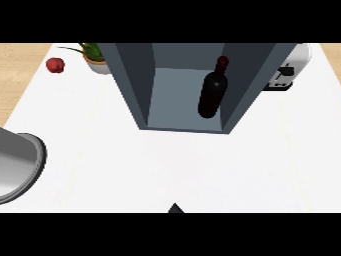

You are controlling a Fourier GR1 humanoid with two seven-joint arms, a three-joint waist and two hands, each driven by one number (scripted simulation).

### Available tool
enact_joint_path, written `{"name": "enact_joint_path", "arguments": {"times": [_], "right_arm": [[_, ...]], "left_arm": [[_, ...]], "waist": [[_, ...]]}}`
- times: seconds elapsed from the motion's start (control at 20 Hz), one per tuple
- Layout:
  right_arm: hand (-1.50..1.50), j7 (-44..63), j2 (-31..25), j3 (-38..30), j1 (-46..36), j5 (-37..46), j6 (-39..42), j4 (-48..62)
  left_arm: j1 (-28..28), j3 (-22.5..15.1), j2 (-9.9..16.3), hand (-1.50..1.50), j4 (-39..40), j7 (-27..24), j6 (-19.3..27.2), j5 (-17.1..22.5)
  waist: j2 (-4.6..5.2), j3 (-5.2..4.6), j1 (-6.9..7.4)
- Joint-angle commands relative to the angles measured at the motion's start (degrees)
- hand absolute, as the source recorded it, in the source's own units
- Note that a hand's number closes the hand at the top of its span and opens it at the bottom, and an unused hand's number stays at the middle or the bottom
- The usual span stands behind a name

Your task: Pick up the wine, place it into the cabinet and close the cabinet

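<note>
Inside open cabinet [140, 85] we see wine [212, 92] upright; grey cylindrical object visible at left, robot hand state: cannot tell.

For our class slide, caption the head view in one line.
Wine bottle standing inside the open cabinet on a white counter.

Dark wine bottle [211, 95] with a dark red cap stands upright inside the cabinet [140, 90], on its floor, toward the right side, close to the right wall but whether touching cannot be told. Cabinet is a tall grey-blue box standing on the white counter, seen from above, front open, pale blue-grey interior. No door panel can be made out.
</note>
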Motion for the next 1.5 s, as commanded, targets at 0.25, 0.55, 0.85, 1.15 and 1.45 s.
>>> {"name": "enact_joint_path", "arguments": {"times": [0.25,0.55,0.85,1.15,1.45], "right_arm": [[1.50,-2.05,8.23,-5.34,-17.43,-0.65,-10.17,16.06],[1.50,-2.45,8.56,-16.70,-32.06,-7.53,-9.75,30.95],[1.50,-9.84,8.65,-24.86,-38.44,-16.04,-1.49,44.43],[1.50,-10.12,8.67,-26.52,-42.22,-27.33,10.44,54.11],[1.50,-3.93,8.39,-23.13,-42.67,-37.56,31.61,60.72]], "left_arm": [[1.68,5.48,3.10,-1.50,4.79,-0.16,-9.19,1.83],[4.38,7.03,2.22,-1.50,7.05,-0.32,-11.64,-0.05],[6.81,10.69,2.46,-1.50,6.56,-0.37,-14.36,-0.67],[6.72,12.34,1.33,-1.50,4.97,2.03,-13.25,-0.84],[7.23,13.56,0.30,-1.50,5.36,3.11,-13.35,-0.81]], "waist": [[0.80,-0.06,1.00],[1.02,0.13,0.74],[1.26,0.21,1.40],[1.29,0.23,1.47],[1.52,0.21,1.50]]}}
